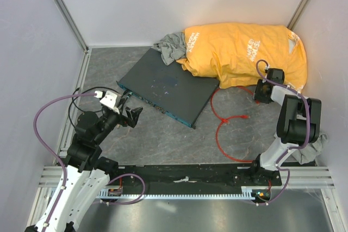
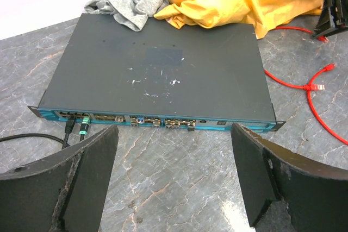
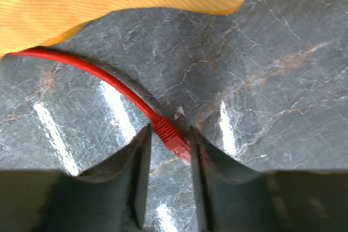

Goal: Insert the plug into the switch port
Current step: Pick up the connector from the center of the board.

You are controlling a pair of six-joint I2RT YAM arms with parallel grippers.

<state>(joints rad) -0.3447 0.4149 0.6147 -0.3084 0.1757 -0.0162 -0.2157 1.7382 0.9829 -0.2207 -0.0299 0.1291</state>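
From above, my left gripper (image 1: 130,113) hangs spread just in front of the switch (image 1: 163,88). My right gripper (image 1: 264,95) is down on the table past the switch's right end, with the red cable (image 1: 220,134) looping nearby.

Left wrist: my fingers (image 2: 81,177) stand wide apart, facing the switch's ports (image 2: 174,123).

Right wrist: the plug (image 3: 173,138) lies between my fingers (image 3: 136,177), touching one. It is not pinched yet.

A crumpled orange T-shirt with white print (image 1: 244,52) is being shown lying at the back of the grey marbled tabletop (image 1: 163,145), against the white wall (image 1: 163,4). A grey cloth (image 1: 173,47) is being touched by its left edge. More grey fabric (image 1: 324,138) is being shown at the right edge.
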